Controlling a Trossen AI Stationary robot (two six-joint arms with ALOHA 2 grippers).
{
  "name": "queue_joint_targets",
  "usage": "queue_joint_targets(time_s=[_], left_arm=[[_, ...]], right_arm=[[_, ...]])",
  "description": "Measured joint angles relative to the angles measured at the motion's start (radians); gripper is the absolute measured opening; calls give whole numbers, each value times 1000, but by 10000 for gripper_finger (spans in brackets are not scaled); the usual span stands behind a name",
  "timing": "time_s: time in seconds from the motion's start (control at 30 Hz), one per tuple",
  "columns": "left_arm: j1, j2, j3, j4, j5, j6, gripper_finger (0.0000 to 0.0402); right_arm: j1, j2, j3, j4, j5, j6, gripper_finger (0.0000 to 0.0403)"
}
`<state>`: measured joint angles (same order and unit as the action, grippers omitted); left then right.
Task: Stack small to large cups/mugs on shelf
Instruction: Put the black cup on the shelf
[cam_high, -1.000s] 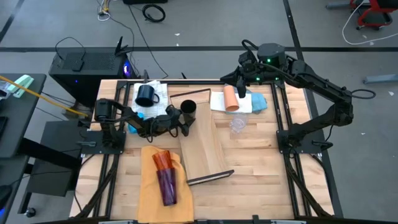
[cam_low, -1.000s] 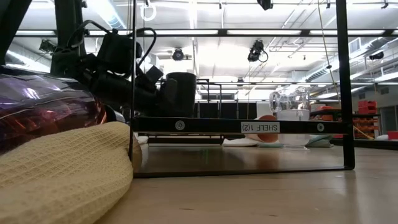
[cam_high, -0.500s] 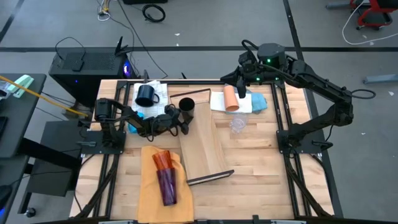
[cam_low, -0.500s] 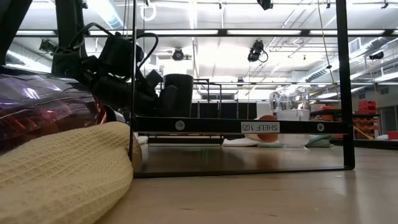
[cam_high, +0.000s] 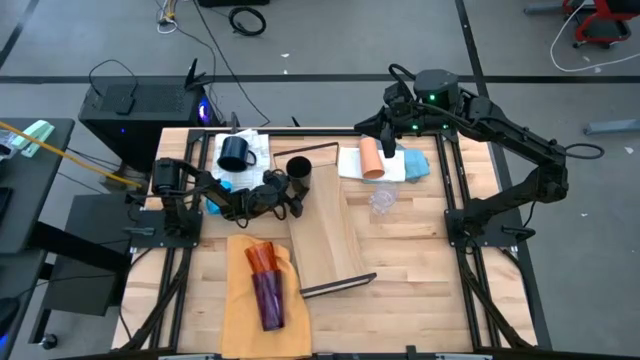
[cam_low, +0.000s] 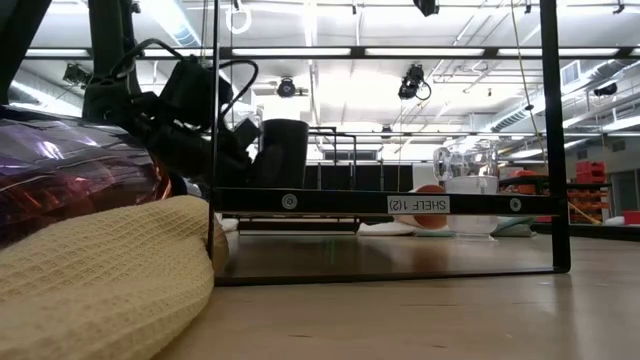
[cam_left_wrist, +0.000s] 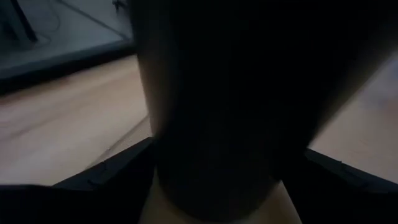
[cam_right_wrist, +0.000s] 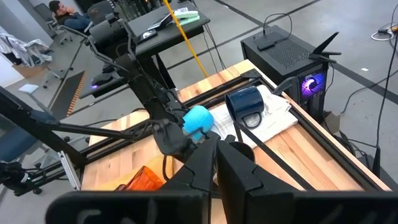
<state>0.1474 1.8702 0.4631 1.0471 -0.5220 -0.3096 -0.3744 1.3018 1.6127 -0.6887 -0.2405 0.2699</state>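
My left tool (cam_high: 284, 193) is open around the tall black cup (cam_high: 298, 170), which fills my left wrist view (cam_left_wrist: 217, 112) and stands upright at the far left corner of the long pale wooden shelf (cam_high: 330, 240), close to that plank's left edge and its thin dark end bar. From the low camera the black cup (cam_low: 283, 152) shows above the shelf's dark labelled rail (cam_low: 385, 203). The rest of the plank toward its near end lies bare, so there is open room along it. Left of the shelf, on the slatted wooden surface (cam_high: 420, 280), the dark navy mug (cam_high: 235, 152) sits on a white folded cloth, and the bright blue mug (cam_right_wrist: 198, 119) lies beside my left arm. On the mustard-yellow cloth (cam_high: 240, 310) the translucent orange tumbler (cam_high: 262, 257) and purple tumbler (cam_high: 268, 298) lie nested, near the surface's front edge. Right of the shelf, the peach cup (cam_high: 371, 157) lies on its side and the clear plastic cups (cam_high: 381, 202) stand just beside the plank's right edge. My right tool (cam_right_wrist: 216, 163) hangs clenched and empty above the far right corner.
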Motion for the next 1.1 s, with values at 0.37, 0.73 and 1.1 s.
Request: queue_joint_targets(time_s=[0.37, 0.73, 1.1], left_arm=[[-1, -1, 2, -4, 1, -29, 308], [-18, -120, -3, -175, -11, 0, 314], [-21, -146, -122, -93, -65, -82, 318]], right_arm=[[0, 0, 0, -2, 0, -2, 24], [0, 0, 0, -3, 0, -11, 24], [0, 0, 0, -2, 0, -11, 24]])
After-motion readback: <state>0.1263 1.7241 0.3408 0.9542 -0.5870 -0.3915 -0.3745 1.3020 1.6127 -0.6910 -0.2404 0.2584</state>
